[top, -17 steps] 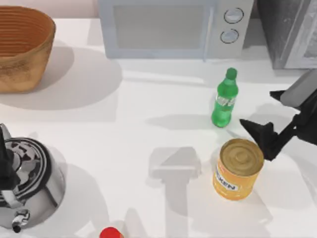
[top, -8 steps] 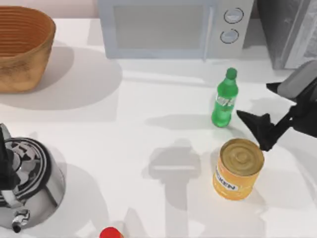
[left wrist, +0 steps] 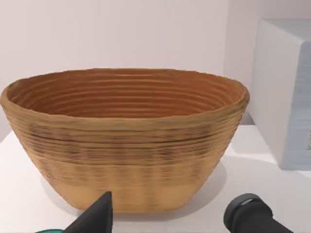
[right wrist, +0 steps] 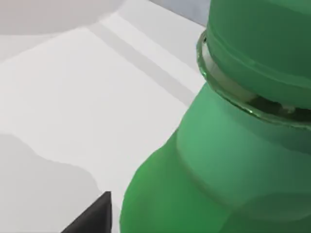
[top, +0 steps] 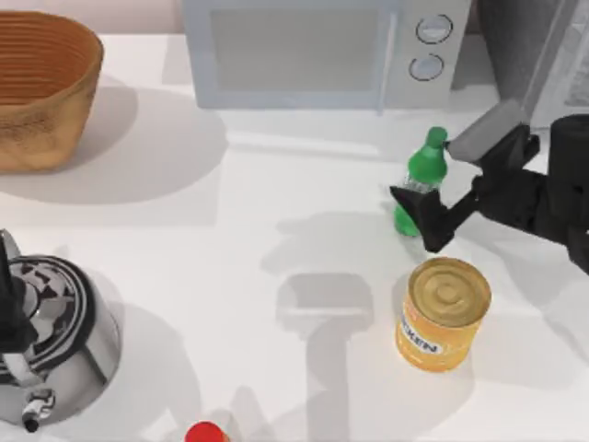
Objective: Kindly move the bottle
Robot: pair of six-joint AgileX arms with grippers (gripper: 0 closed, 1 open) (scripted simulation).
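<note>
The bottle (top: 425, 164) is small, green and green-capped, and it stands tilted slightly to the right on the white table in front of the microwave's right end. My right gripper (top: 423, 173) is open and straddles it. One dark finger (top: 425, 219) lies on the bottle's near side and the grey one (top: 485, 132) on its far side. Whether either finger touches the bottle is unclear. The right wrist view shows the bottle's (right wrist: 233, 145) shoulder and cap ring very close, with a dark fingertip (right wrist: 92, 216) beside it. My left arm (top: 7, 295) is parked at the table's left edge.
A yellow tin can (top: 444, 313) stands just in front of the bottle. The microwave (top: 313, 51) is behind it. A woven basket (top: 46, 87) sits at back left, a metal kettle (top: 55, 341) at front left, and a red-capped item (top: 206, 433) at the front edge.
My right gripper has swept in leftward and toward the back from the table's right side. Its open fingers now straddle the bottle. The bottle now leans slightly to the right.
</note>
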